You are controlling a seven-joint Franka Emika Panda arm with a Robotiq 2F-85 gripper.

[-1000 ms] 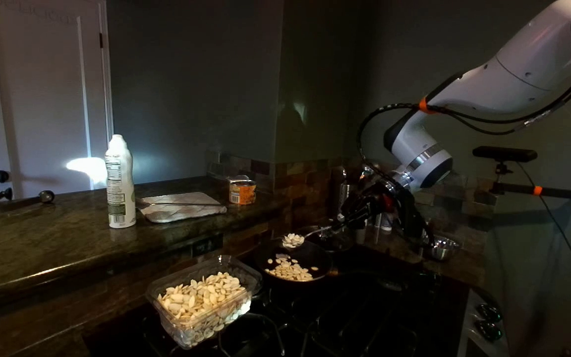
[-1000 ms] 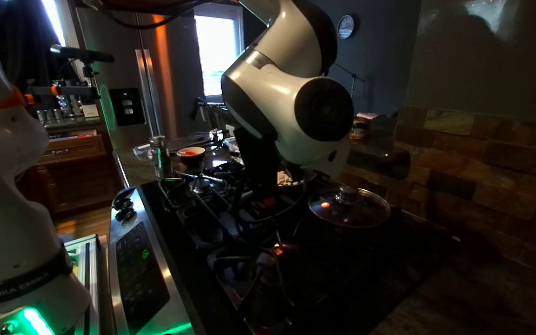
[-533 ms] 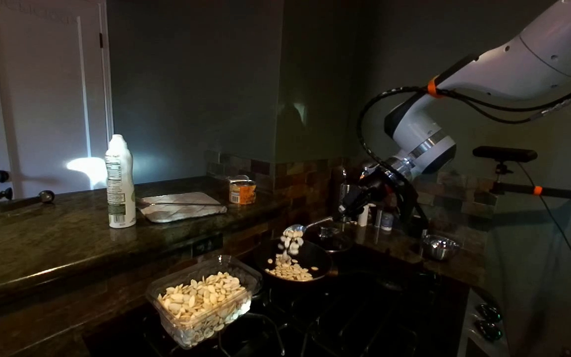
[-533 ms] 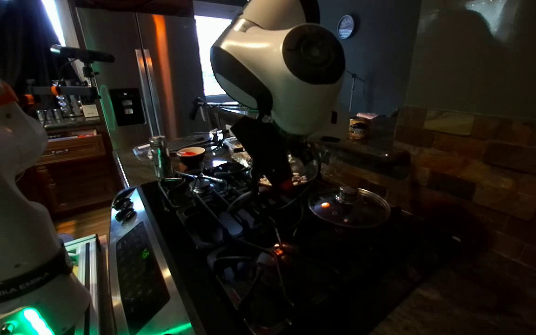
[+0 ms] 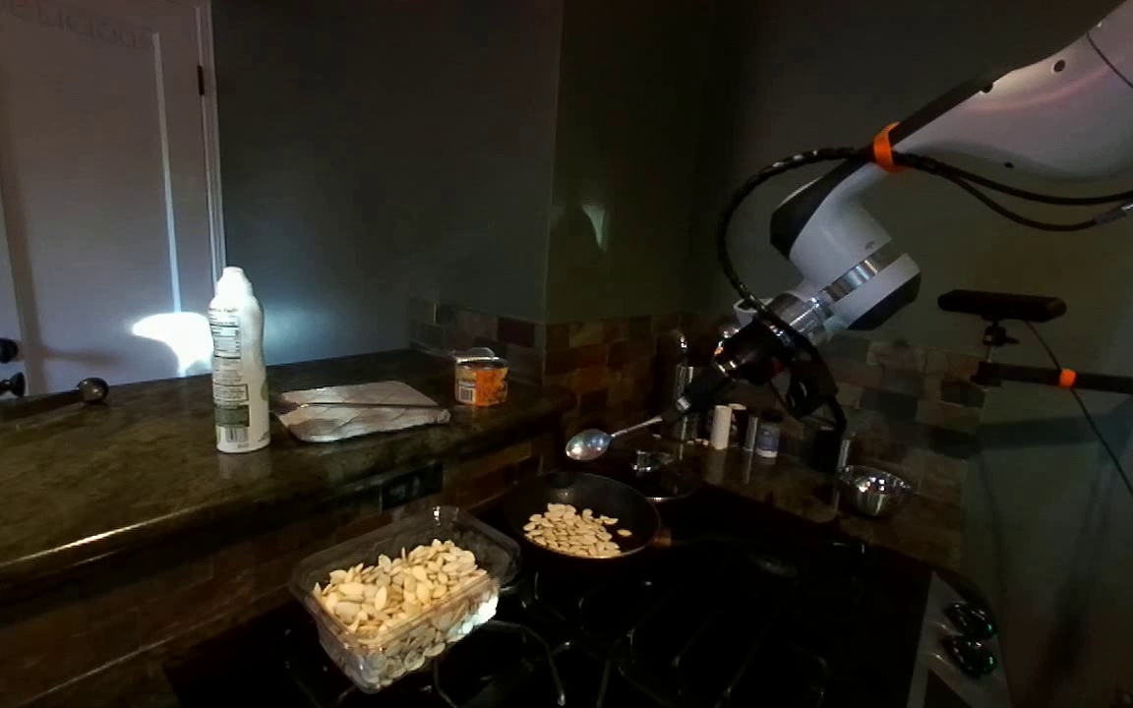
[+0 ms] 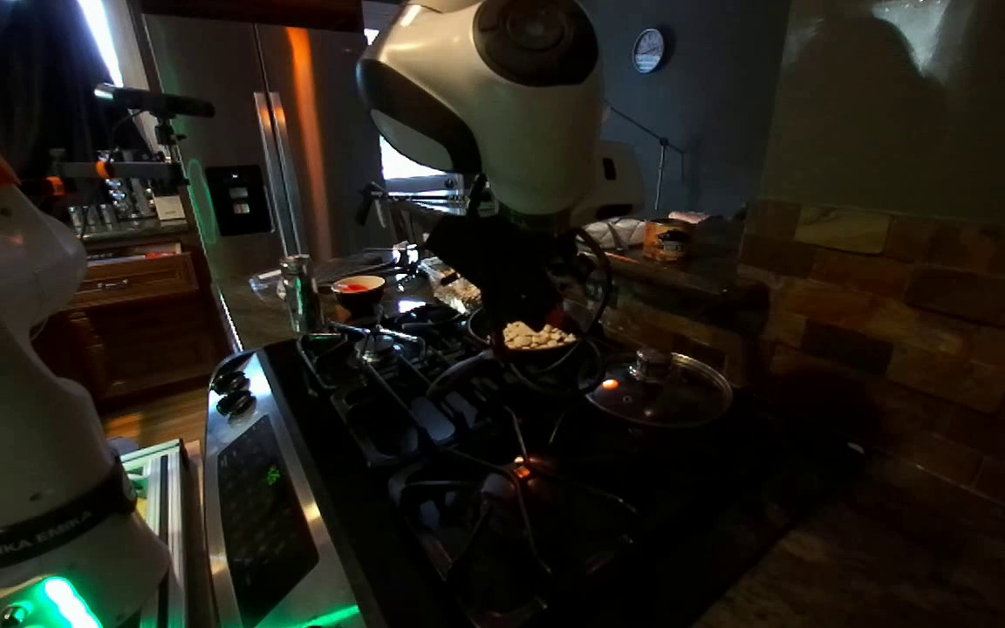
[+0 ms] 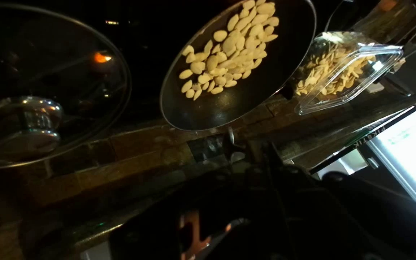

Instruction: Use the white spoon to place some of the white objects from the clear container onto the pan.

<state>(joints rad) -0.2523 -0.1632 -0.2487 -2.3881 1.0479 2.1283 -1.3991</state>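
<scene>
Emptying the spoon (image 5: 587, 445) has just added its load of white seeds (image 5: 571, 532) to the pan (image 5: 616, 496). The tool (image 5: 680, 406) grips the now-bare spoon, raised clear of the pan. One transfer appears complete; the clear container (image 5: 429, 526) holds ample seeds for another.

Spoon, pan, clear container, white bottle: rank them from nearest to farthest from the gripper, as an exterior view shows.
1. Spoon: held in the gripper.
2. Pan: below the spoon in an exterior view.
3. Clear container: left of the pan and lower in the picture.
4. White bottle: farther left, up on the counter.
</scene>
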